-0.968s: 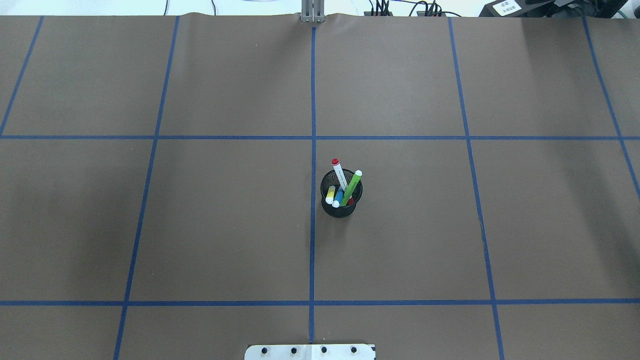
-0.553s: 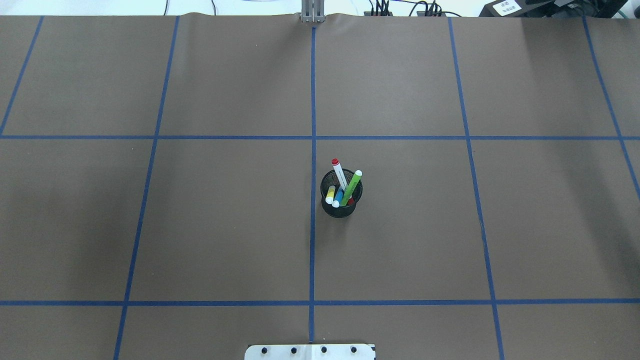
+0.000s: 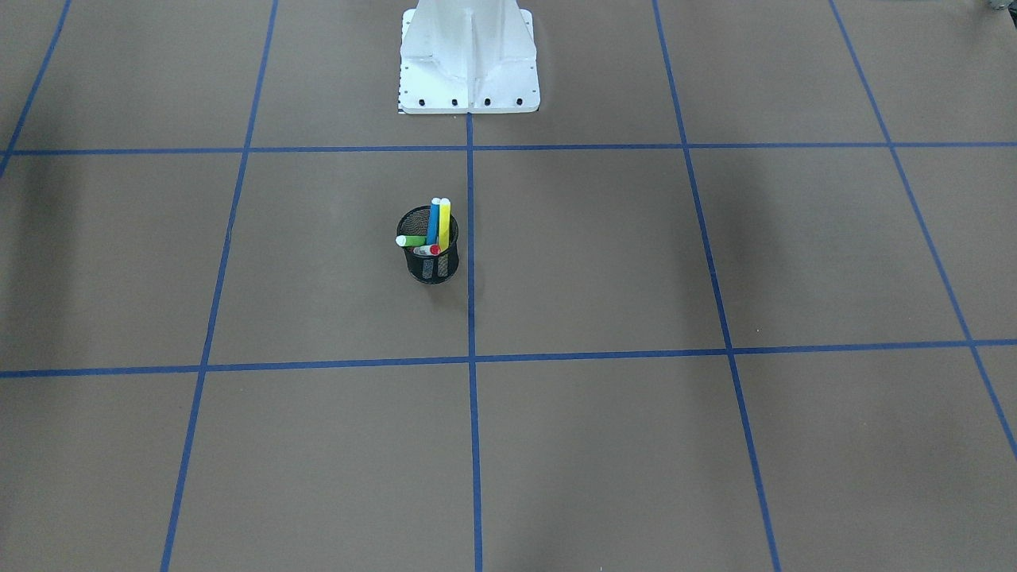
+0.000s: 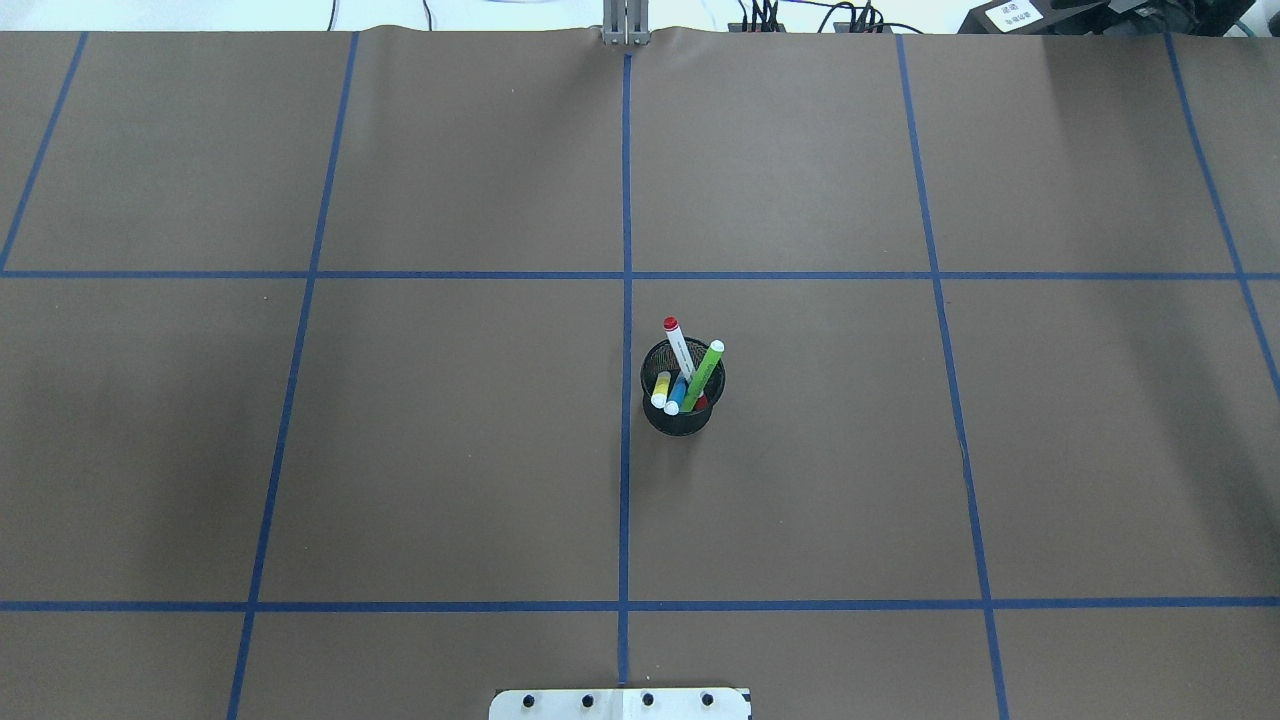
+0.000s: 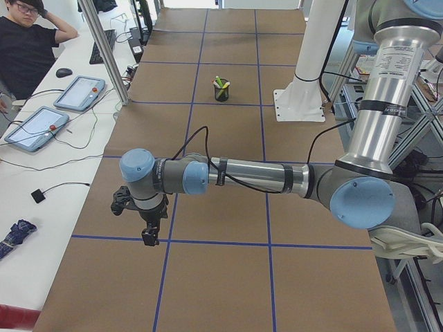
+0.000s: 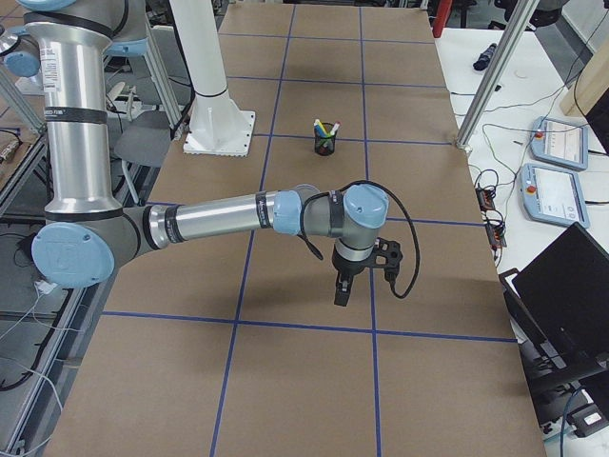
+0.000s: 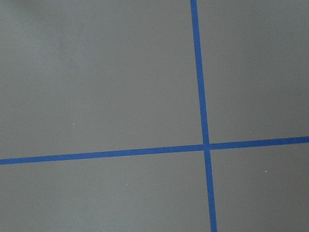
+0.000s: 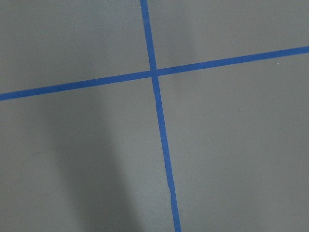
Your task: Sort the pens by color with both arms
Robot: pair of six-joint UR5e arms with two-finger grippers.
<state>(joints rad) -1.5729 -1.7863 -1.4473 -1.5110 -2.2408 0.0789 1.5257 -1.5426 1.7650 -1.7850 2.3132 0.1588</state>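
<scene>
The table (image 4: 450,450) is covered in brown paper ruled with blue tape. The left arm (image 5: 249,176) and right arm (image 6: 219,214) are stretched low over opposite ends and shown only from the side. The white pedestal (image 3: 469,56) is cut off at the frame edge. Whether the left gripper (image 5: 148,235) or right gripper (image 6: 341,293) is released or clenched cannot be told. Just right of the centre line, well apart from both, a black mesh cup (image 4: 678,422) holds the white pen (image 4: 678,345), green pen (image 4: 706,370), yellow pen (image 4: 661,390) and blue pen (image 4: 676,398), their lower ends hidden.
</scene>
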